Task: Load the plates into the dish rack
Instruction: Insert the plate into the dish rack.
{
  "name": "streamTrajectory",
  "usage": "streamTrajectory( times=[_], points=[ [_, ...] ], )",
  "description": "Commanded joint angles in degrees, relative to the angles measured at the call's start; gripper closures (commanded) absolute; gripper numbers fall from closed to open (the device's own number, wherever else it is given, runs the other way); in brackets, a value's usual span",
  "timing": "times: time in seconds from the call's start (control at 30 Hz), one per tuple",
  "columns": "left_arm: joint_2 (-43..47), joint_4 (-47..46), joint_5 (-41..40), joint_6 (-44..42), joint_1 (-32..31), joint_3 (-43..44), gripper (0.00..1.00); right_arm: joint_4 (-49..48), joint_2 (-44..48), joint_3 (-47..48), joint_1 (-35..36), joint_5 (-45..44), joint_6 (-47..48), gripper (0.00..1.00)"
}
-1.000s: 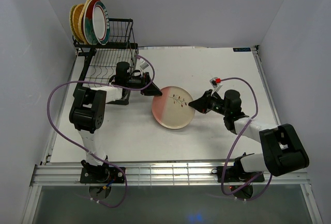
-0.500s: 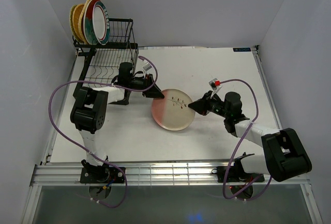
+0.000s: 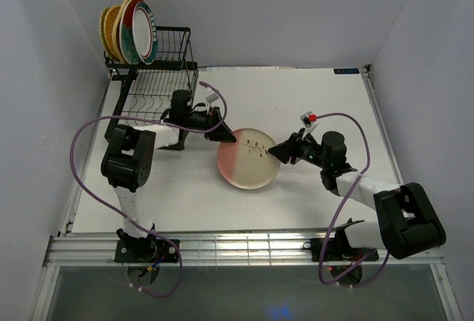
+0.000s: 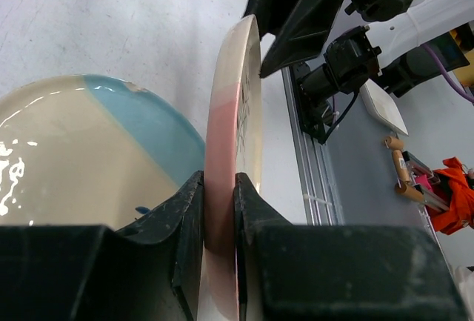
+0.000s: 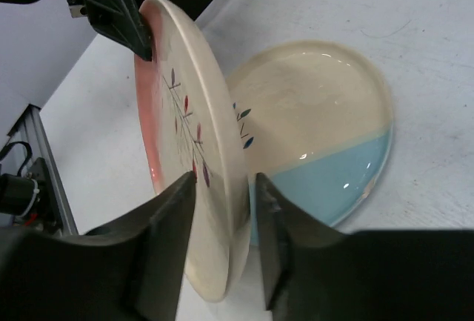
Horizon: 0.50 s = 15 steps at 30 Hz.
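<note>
The step in hand looks like a handover of the pink-and-white plate (image 3: pixel 248 158) from one arm to the other, ahead of a trip to the rack (image 3: pixel 155 91); done well, only one arm lets go, and only once the other's grip is sure. The left pincer (image 3: pixel 226 136) is clamped on the plate's pink edge, both jaws pressed to the rim in its own camera; the right pincer (image 3: pixel 275 150) straddles the opposite, cream edge, but whether it bears on the rim or stands just off it cannot be told. The right arm should back straight off along the plate's plane, so that it does not twist the plate in the left's grip; the left should then lift clear of the cream-and-blue plate (image 5: pixel 326 136) lying flat on the surface (image 3: pixel 326 91) just beneath.

The held plate is round and glazed, half pink, half cream, with a thin sprig of dark leaves across its face; it is held roughly flat, mid-surface, between the arms. Several plates (image 3: pixel 127 30) already stand upright at the rack's raised rear.
</note>
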State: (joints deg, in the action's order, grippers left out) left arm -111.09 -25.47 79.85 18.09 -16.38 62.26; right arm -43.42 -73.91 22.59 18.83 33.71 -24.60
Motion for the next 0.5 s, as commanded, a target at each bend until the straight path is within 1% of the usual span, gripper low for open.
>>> streamTrajectory(
  times=[0.0,0.07,0.23,0.33,0.47],
  points=[
    [5.8,0.7,10.9,1.7,-2.7,-0.6,1.0,-4.3,-0.9,2.3,0.1,-3.1,-0.4,0.53],
    [6.2,0.7,10.4,1.9,-2.7,-0.6,1.0,-5.0,-1.0,2.1,0.1,-2.9,-0.9,0.45],
    [6.1,0.8,9.2,3.7,-1.8,1.0,1.0,-6.6,-0.2,1.2,0.1,-1.7,-2.1,0.35],
    [6.1,0.7,8.7,5.5,-0.8,2.2,1.0,-6.8,0.3,0.8,0.1,-1.8,-2.6,0.31],
    [8.0,0.8,6.6,7.7,0.2,3.6,1.0,-7.7,1.8,-1.0,0.1,-3.4,-3.2,0.3]
  ],
)
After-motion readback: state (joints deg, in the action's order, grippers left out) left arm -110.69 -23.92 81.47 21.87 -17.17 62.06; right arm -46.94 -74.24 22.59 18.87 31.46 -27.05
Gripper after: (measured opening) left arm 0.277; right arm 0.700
